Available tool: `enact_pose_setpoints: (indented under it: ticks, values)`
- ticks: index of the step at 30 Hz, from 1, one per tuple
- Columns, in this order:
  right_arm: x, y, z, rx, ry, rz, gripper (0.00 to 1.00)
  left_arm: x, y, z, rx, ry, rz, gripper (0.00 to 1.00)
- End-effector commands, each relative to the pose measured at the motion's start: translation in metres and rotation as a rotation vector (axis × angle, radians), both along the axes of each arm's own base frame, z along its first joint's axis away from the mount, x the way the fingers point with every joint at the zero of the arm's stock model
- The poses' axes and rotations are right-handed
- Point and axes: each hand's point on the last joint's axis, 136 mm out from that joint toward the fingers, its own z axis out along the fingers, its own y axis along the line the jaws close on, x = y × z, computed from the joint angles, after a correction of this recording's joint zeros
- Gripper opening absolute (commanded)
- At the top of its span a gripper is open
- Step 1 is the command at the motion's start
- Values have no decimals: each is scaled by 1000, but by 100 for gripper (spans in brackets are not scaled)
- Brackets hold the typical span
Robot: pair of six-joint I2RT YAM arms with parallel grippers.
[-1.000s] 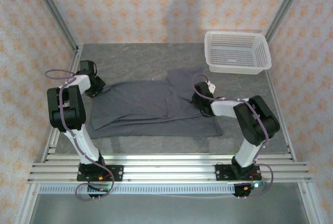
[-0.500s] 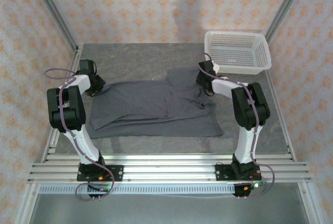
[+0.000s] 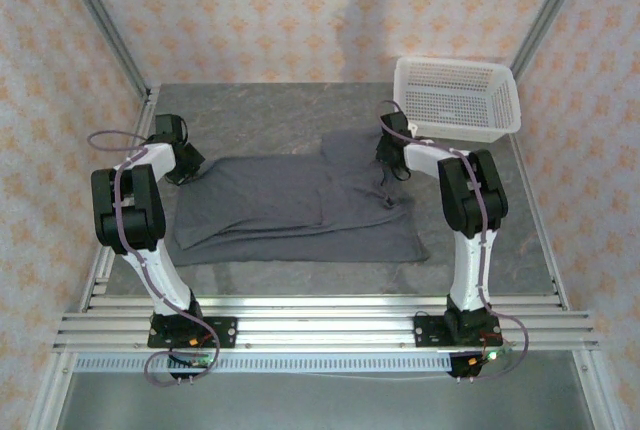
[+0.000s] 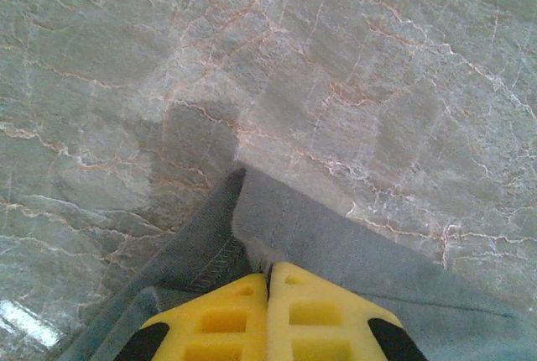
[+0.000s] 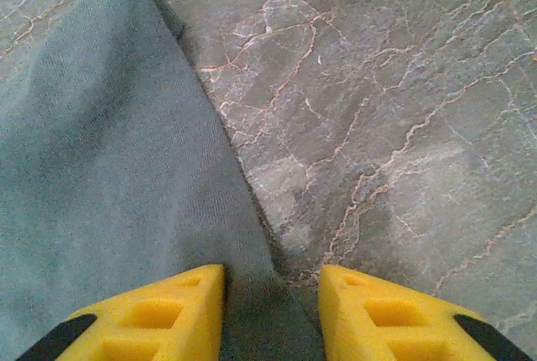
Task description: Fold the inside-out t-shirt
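Now the right arm has swung away from the middle of the t-shirt (image 3: 300, 210), where it was crouched a second ago, and reaches toward the far right corner of the cloth, just short of the white basket (image 3: 458, 100). The shirt lies spread across the tabletop (image 3: 260, 115), partly doubled over, with a small bunched ridge where that arm had been. The right gripper (image 5: 273, 281) has its fingers spread and holds nothing, the shirt's edge running between them with bare stone beyond. I take that as one fold let go and the next edge being lined up, so the folding looks only partway done. The left arm has not moved. The left gripper (image 4: 268, 270) is pressed together on the shirt's left corner, a crease of stitched hem running up into the join of its fingers. From above, the right arm hides the cloth beneath it. I cannot tell whether the right fingertips touch the fabric or hang over it, nor whether that corner is sleeve or hem.
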Motion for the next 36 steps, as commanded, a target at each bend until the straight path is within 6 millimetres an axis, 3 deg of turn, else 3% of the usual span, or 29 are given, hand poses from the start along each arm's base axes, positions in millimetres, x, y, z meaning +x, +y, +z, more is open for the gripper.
enact_pose_setpoints:
  ticks: [1, 6, 11, 15, 19, 24, 30, 36]
  values:
    - [-13, 0, -29, 17, 92, 10, 33, 3, -1, 7, 13, -20, -16, 0]
    - [-13, 2, -18, 36, 67, 17, 13, 4, -2, 8, 5, -27, -21, 0]
    - [-3, 1, 25, 14, -26, 47, 0, 7, -2, 22, 14, -65, -21, 0]
    - [1, -3, 62, 5, -101, 53, 0, 10, 3, 44, 41, -111, -11, 0]
    - [1, -8, 83, 5, -142, 50, 0, 9, 5, 59, 54, -131, -5, 0]
    - [1, -23, 83, 38, -137, 8, 0, -3, 21, 72, 89, -115, 59, 0]
    - [-7, -45, 67, 113, -104, -61, 0, -30, 45, 62, 74, -65, 173, 0]
    - [-8, -42, 75, 131, -106, -42, 0, -24, 33, 67, 1, -121, 131, 0]
